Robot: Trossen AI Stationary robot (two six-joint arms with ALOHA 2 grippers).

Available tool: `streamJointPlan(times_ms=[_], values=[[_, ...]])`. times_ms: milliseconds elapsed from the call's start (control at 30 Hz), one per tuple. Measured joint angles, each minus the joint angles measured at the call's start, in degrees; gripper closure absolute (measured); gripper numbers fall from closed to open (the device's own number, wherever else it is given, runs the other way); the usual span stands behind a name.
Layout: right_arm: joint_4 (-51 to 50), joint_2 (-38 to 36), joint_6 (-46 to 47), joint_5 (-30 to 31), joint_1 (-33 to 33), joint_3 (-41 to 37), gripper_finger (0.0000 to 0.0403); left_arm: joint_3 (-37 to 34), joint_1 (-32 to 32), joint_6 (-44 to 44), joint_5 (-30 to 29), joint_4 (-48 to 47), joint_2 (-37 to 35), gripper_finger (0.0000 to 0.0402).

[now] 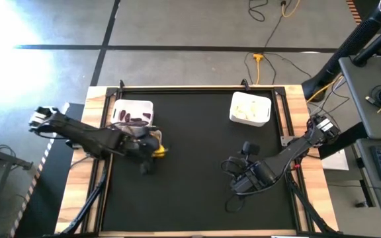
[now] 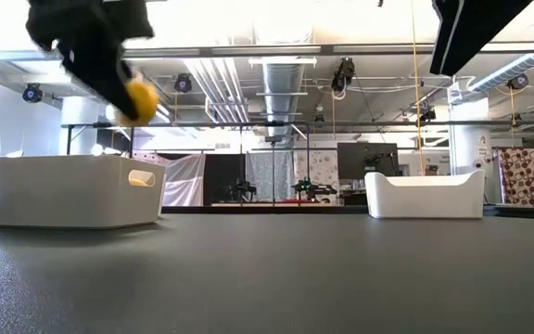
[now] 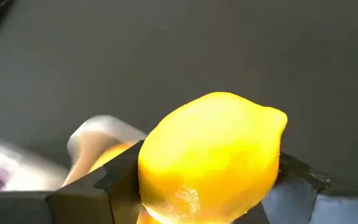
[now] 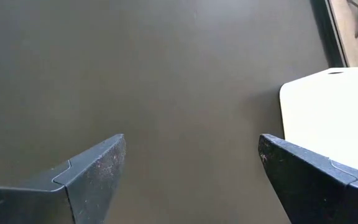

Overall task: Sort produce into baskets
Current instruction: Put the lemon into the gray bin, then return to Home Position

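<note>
The left gripper (image 1: 156,149) holds a bright yellow oval lemon (image 3: 210,158), with its jaws pinching the fruit from both sides. In the low view the lemon (image 2: 139,100) hangs up in the air, well above the dark table (image 1: 197,172), and is not touching anything. From above, the lemon (image 1: 159,151) is at the right edge of a basket in front of a shallow white plastic basket with rounded corners (image 1: 126,106) at the back left of the table. Dark purple long pieces (image 1: 136,119) lie inside that basket.

The right gripper (image 4: 191,162) waits over the middle right part of the table, and its jaws are spread wide with nothing between them. A third white plastic basket (image 1: 265,112) sits at the back right of the table, well apart from the other two. It has small white lumpy bulbs (image 1: 247,110) in it. In the low view two baskets stand flat on the table, one on each side
</note>
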Motion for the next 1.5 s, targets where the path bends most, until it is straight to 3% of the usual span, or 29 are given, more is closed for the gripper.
streamJointPlan(times_ms=[67,167,367,567,667,833,933,1033,1167,1367,1500], values=[[1.0,0.0,0.4,0.3,0.0,0.0,0.0042,-4.0,0.2,-4.9,-3.1,-1.2,-3.9,0.0158],[3.0,0.0,0.8,0.2,0.1,0.0,0.0042,-8.5,0.3,-9.8,-2.8,-0.8,-7.5,0.0149],[4.2,0.0,1.0,-1.7,0.1,0.0,0.0042,-12.4,0.3,-14.9,-2.4,-1.1,-7.5,0.0114],[4.3,0.0,2.2,-4.7,0.1,0.0,0.0042,-9.7,0.3,-13.6,-1.7,-3.7,-6.2,0.0080],[7.6,-0.2,3.3,-9.0,0.1,0.0,0.0042,-5.6,0.3,-12.4,-1.5,-8.7,-6.0,0.0075],[21.0,-0.3,-10.3,-15.4,0.1,0.0,0.0042,1.5,0.1,-8.3,-3.5,-10.4,-5.8,0.0075],[28.3,-0.3,-20.7,-19.0,-0.8,0.0,0.0042,3.4,-0.3,-1.3,-6.5,-4.4,-5.9,0.0075],[31.0,-0.5,-29.9,-18.7,-2.2,0.0,0.0046,3.6,-0.4,9.3,-4.2,4.5,-5.9,0.0075],[30.6,-2.3,-36.7,-15.5,-5.3,0.0,0.0078,3.5,-0.4,18.2,2.2,10.8,-6.2,0.0075],[30.2,-7.0,-47.1,-10.1,-8.5,0.0,0.0174,3.1,-0.4,18.7,2.1,10.0,-10.0,0.0075],[30.8,-11.7,-53.8,-9.1,-10.4,-0.8,0.0247,1.8,-0.4,19.0,-1.4,10.2,-13.4,0.0075]])
